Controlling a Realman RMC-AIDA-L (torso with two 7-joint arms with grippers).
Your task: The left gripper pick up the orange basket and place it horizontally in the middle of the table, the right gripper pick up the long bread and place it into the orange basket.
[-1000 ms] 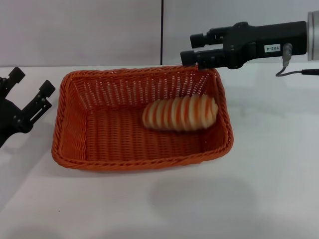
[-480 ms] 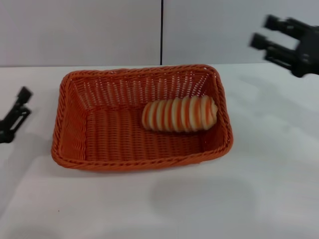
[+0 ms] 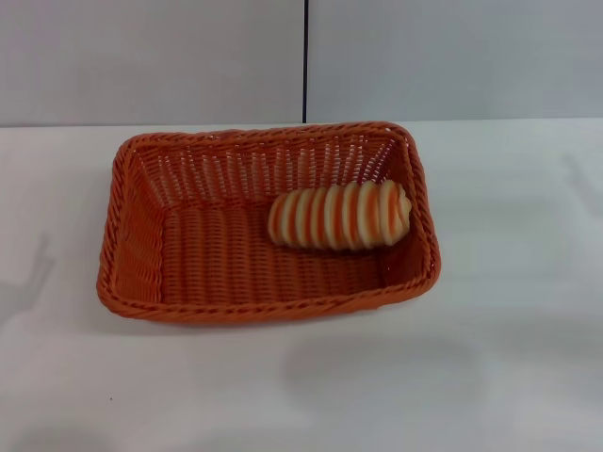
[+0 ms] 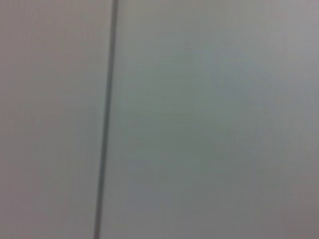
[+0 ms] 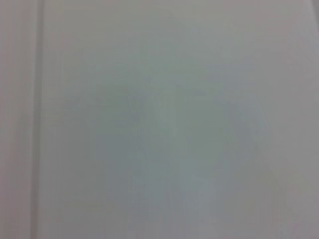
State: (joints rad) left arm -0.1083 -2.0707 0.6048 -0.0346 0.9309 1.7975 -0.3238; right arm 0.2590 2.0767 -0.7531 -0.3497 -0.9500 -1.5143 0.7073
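The orange basket (image 3: 141, 254) lies lengthwise across the middle of the white table (image 3: 509, 339) in the head view. The long bread (image 3: 340, 216), cream with orange-brown stripes, lies on its side inside the basket, toward the right end. Neither gripper shows in the head view, and no fingers show in either wrist view. Both wrist views hold only a plain grey surface.
A grey wall (image 3: 151, 56) with a dark vertical seam (image 3: 305, 56) stands behind the table. The same kind of seam (image 4: 105, 119) crosses the left wrist view. Bare tabletop surrounds the basket on all sides.
Both grippers have pulled away from the basket and left the head view, the left one to the left, the right one up and to the right. Basket and bread have not moved.
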